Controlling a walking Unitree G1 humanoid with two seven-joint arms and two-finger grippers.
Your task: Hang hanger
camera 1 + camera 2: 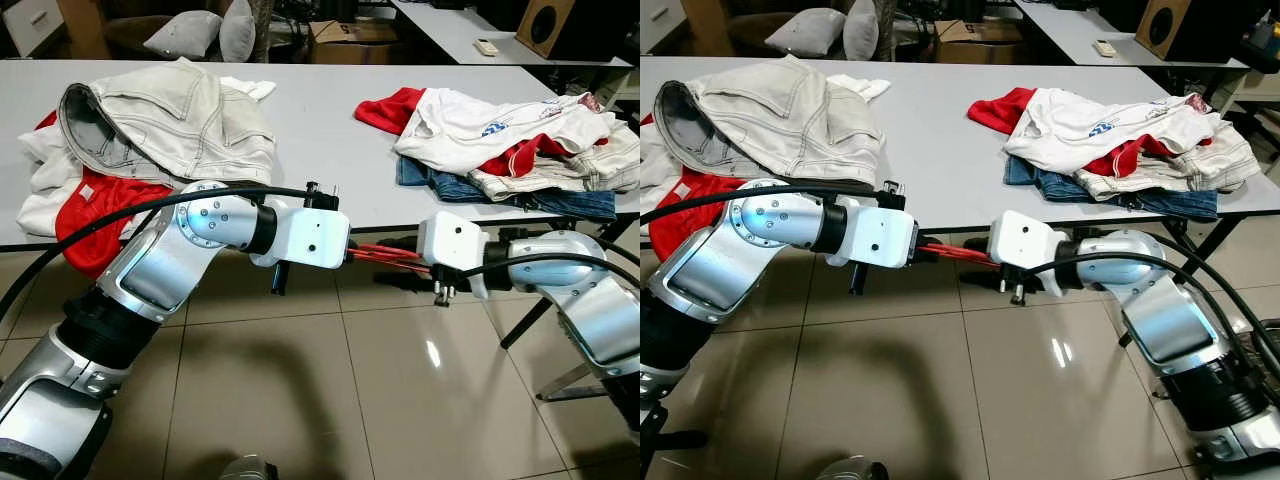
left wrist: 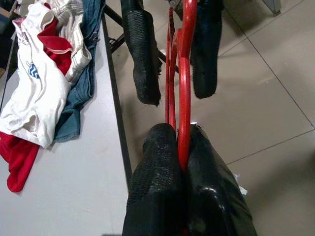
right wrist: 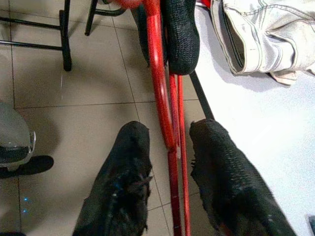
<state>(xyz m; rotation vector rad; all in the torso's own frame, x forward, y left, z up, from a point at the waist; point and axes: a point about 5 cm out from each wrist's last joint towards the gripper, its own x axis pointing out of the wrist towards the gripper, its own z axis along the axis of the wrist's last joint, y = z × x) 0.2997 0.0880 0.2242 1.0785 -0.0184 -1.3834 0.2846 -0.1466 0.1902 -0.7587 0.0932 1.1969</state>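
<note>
Hanger (image 2: 183, 83) — red, thin — hangs between both arms in front of the white table (image 1: 330, 130), above the tiled floor. Left gripper (image 2: 183, 147) is clamped on it; right gripper (image 3: 170, 135) has fingers spread around it, not touching.

You had even, bright indoor light from above in both head views. A small white glare spot sat on the glossy floor tiles (image 1: 432, 353), and the arms threw soft, broad shadows onto the floor below them. The table (image 1: 320, 120) top was near washed out but kept its detail. Both head views were sharp, with no motion blur. In the left wrist view the near black fingers (image 2: 157, 196) were slightly soft, and the one beside it caught a shine.
</note>
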